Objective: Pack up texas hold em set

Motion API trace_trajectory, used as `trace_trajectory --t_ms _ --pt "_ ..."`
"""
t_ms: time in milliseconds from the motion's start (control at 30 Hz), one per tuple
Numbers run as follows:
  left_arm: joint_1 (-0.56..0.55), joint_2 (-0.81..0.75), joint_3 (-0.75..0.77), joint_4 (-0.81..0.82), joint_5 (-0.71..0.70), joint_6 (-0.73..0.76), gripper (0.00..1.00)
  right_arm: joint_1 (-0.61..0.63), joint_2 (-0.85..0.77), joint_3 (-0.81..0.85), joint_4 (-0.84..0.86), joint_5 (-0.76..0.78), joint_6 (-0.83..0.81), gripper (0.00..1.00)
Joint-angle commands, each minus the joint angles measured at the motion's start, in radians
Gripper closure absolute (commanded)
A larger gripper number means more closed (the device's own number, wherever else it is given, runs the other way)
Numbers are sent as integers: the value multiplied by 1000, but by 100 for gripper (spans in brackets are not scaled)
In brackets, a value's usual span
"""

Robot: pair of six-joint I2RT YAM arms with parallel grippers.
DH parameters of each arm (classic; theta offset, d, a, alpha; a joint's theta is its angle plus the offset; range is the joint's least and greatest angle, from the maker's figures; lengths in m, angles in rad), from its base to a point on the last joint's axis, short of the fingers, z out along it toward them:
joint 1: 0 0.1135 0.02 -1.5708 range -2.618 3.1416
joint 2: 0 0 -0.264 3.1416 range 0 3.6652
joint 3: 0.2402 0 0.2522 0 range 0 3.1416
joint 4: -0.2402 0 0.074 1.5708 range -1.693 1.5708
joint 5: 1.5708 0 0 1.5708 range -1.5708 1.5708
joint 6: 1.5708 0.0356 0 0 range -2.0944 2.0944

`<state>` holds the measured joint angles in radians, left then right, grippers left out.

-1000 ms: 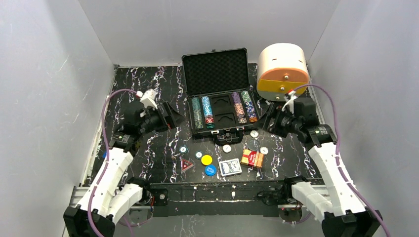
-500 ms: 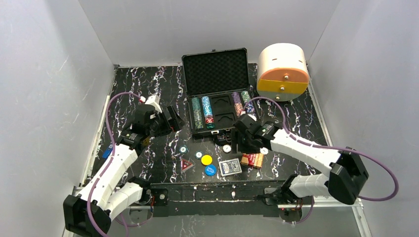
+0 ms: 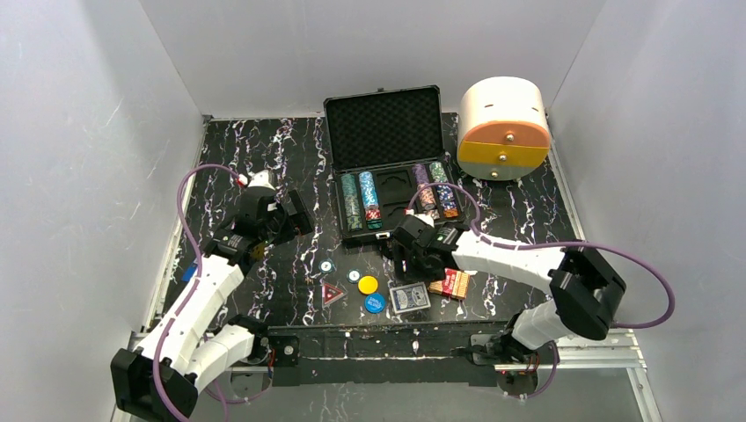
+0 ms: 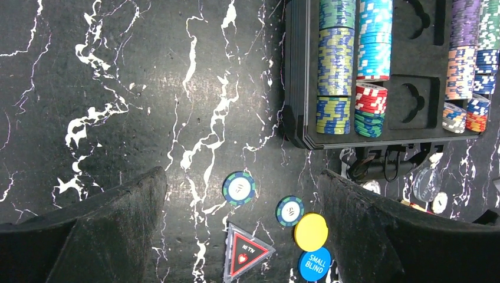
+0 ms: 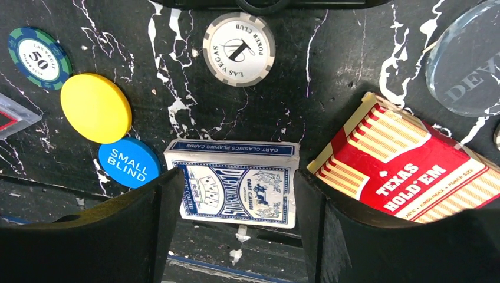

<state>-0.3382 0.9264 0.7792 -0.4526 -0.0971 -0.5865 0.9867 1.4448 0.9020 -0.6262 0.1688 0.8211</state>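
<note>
Nearest you, in front of the case (image 3: 384,130), the blue deck (image 5: 233,190) lies flat. Your R gripper (image 5: 236,183) hangs right over it, fingers apart, one at each short end. Can't tell if they touch it yet; nothing's lifted. The red deck (image 5: 413,171) sits just right of the blue one, angled, w/ a corner close to one finger.

Risks:
- Close w/o dropping lower and the fingers prob skid over the deck top.
- Drift right and that finger catches the red deck and shoves it.
- The blue button (image 5: 128,163) and yellow button (image 5: 96,108) lie near the other finger and could get nudged.
- The deck nearly fills the gap btwn the fingers, so an off-centre grip may twist it on the lift. It then won't seat in its slot.

A bit closer to the case, the grey chip (image 5: 239,41) and red triangle (image 4: 244,253) are not packed yet. The L gripper (image 4: 242,177) hovers front-left of the case, fingers wide apart, empty. The case is open, chip rows (image 4: 334,65) are in, and the card slots (image 4: 413,100) are bare.

Vs a sec ago: the R arm was at the case's front-right corner and has moved left and down to the blue deck. The L arm barely shifted. Loose pieces are in the same pos.
</note>
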Motion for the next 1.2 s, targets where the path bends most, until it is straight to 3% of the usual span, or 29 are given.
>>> trace_trajectory --t_ms 0,100,233,400,600,1167 --pt "-5 0 21 -21 -23 11 2 6 18 74 45 7 -15 23" --pt "-5 -18 17 -23 -58 3 2 81 102 170 76 11 -60 21" --pt "-5 -63 44 -106 -226 -69 2 166 275 335 13 34 -109 20" --pt "-5 -110 96 -220 -395 -116 2 201 376 408 8 2 -151 18" --pt "-5 -165 110 -240 -443 -118 2 211 413 432 -39 57 -152 11" --pt "-5 -154 104 -242 -434 -130 2 209 480 439 -6 59 -134 29"
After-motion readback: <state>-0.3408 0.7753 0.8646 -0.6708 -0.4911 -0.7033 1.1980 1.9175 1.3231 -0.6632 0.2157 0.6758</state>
